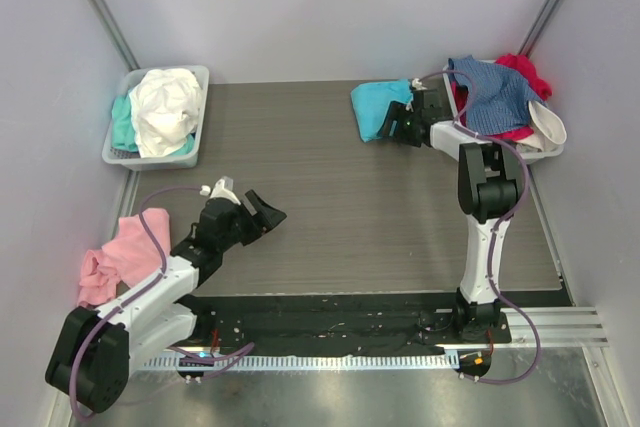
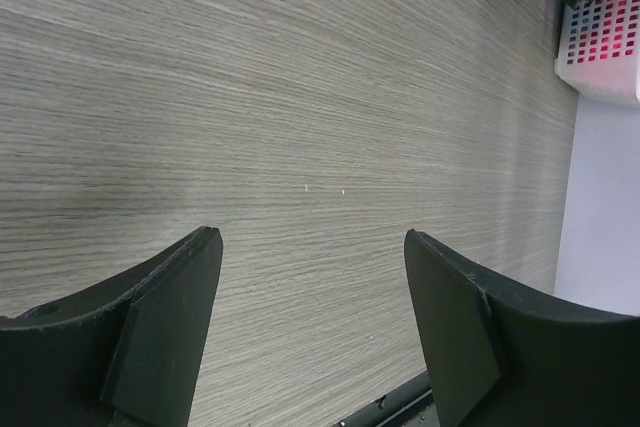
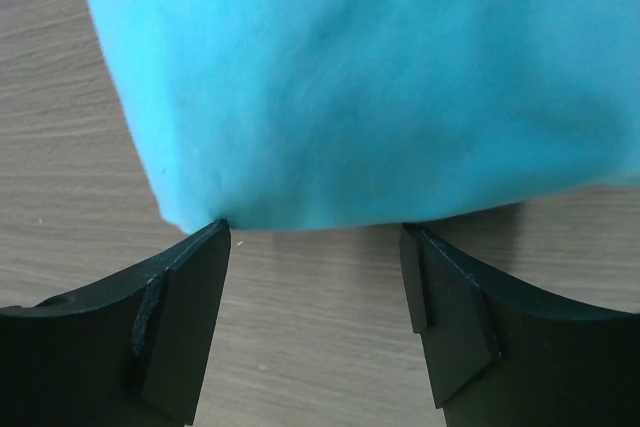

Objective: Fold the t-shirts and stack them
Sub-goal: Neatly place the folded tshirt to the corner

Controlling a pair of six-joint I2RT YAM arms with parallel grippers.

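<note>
Right gripper stands open at the far right of the table, its fingers spread and empty, with the near edge of the bright turquoise t-shirt lying just beyond the fingertips. Left gripper is likewise spread wide and holds nothing, at the near left, close to a crumpled pink t-shirt. White t-shirt and mint t-shirt fill the far-left tray, while a denim-blue t-shirt and a red t-shirt are heaped at the far right.
</note>
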